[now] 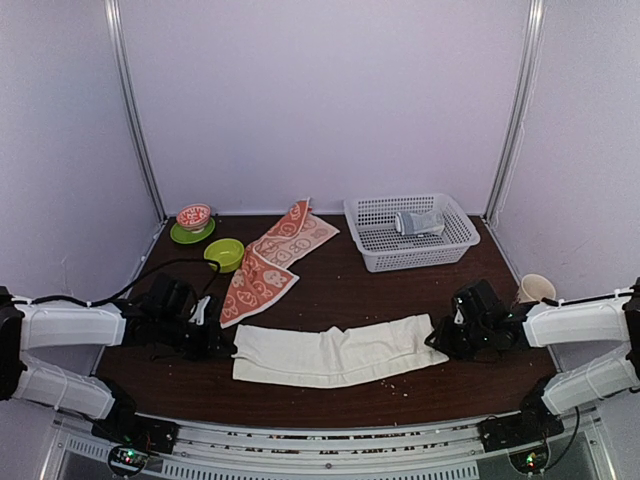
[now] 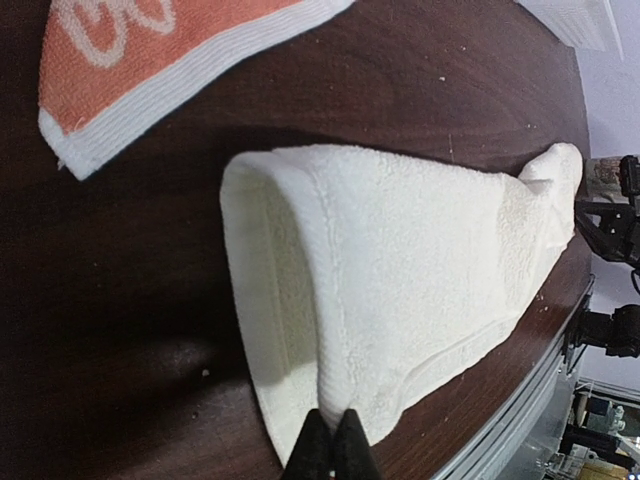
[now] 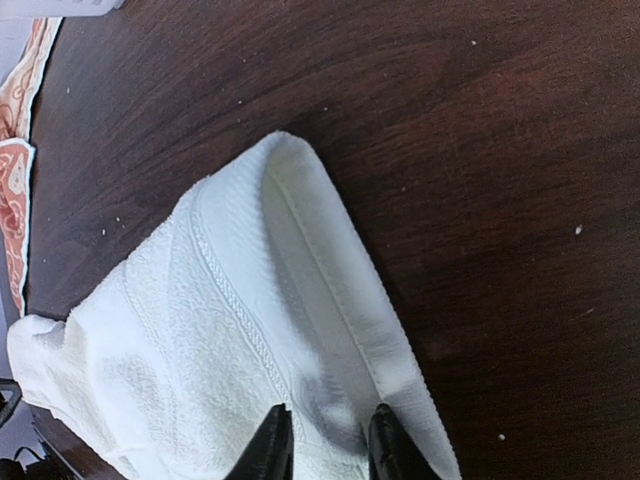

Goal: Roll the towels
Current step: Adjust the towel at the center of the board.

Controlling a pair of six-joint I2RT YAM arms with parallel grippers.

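The cream-white towel lies folded into a long strip across the near middle of the dark table. My left gripper is at its left end and is shut on the towel's near corner edge, with a raised fold running away from the fingertips. My right gripper is at the right end with its jaws apart over the towel's hem. The cream towel fills only part of both wrist views. The orange-red towel with white circles lies spread behind it, untouched. No blue mark shows.
A white basket at the back right holds a pale grey-blue cloth bundle. A green bowl and a red patterned bowl on a green plate stand at the back left. A paper cup stands at the right edge.
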